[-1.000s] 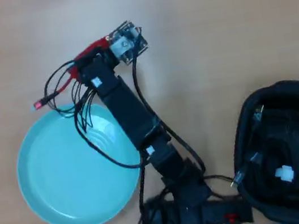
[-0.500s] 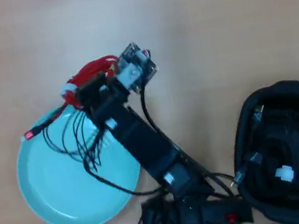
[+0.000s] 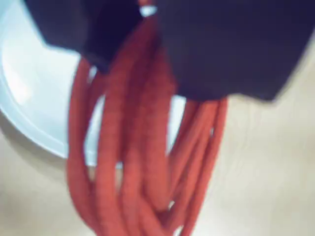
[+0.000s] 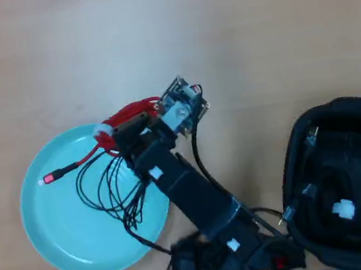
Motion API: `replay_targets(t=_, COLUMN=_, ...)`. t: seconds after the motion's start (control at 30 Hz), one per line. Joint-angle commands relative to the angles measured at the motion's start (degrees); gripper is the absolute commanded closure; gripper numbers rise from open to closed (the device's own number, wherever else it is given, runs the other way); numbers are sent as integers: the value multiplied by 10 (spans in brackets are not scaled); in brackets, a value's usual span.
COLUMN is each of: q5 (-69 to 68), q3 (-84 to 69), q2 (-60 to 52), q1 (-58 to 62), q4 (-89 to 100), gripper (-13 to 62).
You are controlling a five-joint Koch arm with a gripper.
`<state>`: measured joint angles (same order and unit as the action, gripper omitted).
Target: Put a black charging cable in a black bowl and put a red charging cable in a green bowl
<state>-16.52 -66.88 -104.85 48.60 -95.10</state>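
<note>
My gripper (image 4: 130,124) is shut on the red charging cable (image 4: 125,115), holding the coil at the upper right rim of the green bowl (image 4: 58,232) in the overhead view. A red plug end (image 4: 50,177) trails out over the dish's left part. In the wrist view the red charging cable (image 3: 142,162) hangs in blurred loops from the dark jaws, with the green bowl (image 3: 34,98) behind at the left. The black charging cable (image 4: 345,208), its white tie showing, lies inside the black bowl (image 4: 295,157) at the right of the overhead view.
The arm's own loose black wires (image 4: 110,188) dangle over the green dish. The arm's base (image 4: 228,255) sits at the table's bottom edge between the two containers. Bare wooden tabletop (image 4: 252,26) spreads across the upper part of the overhead view.
The arm has drawn back toward its base, carrying the red cable from the table beyond the dish to the dish's upper right rim. The plug end now hangs over the dish.
</note>
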Motion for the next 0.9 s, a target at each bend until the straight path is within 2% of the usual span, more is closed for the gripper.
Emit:
replay_targets(t=0.0, q5=-28, q3=6, q2=-40, q1=-11, q4=70, gripper=566)
replay_targets(t=0.43, q5=-69, q3=-319, q2=-245, q1=-29, q4=264, gripper=566)
replay_targets(t=0.6, q5=-119, q3=-346, q2=-265, q1=-56, q4=265, gripper=566)
replay_targets(t=0.87, q5=-60, q3=-342, q2=-280, q1=-73, q4=293, gripper=565)
